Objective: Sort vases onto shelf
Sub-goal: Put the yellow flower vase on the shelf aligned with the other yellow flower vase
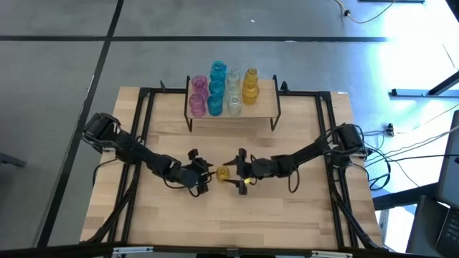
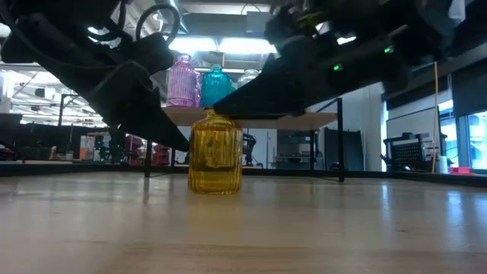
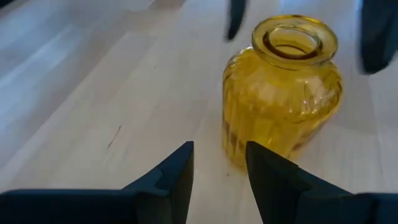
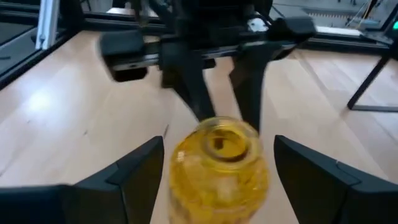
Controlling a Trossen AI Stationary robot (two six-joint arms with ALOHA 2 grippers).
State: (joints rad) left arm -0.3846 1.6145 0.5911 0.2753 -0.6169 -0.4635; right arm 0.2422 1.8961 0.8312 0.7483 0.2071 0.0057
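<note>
An amber vase (image 1: 223, 172) stands upright on the table (image 1: 287, 215), mouth up, in the middle of the board and well in front of the shelf (image 1: 265, 107), where pink, teal, clear and amber vases already stand in rows. The right gripper (image 4: 214, 165) has its fingers spread wide on either side of the vase, not yet touching the glass, so the vase sits squarely between them with its long axis vertical. The left gripper (image 3: 219, 171) faces the vase from the opposite side, fingers partly apart and holding nothing, the glass just beyond their tips. The right arm looks better placed to close on the vase and carry it to the shelf.
</note>
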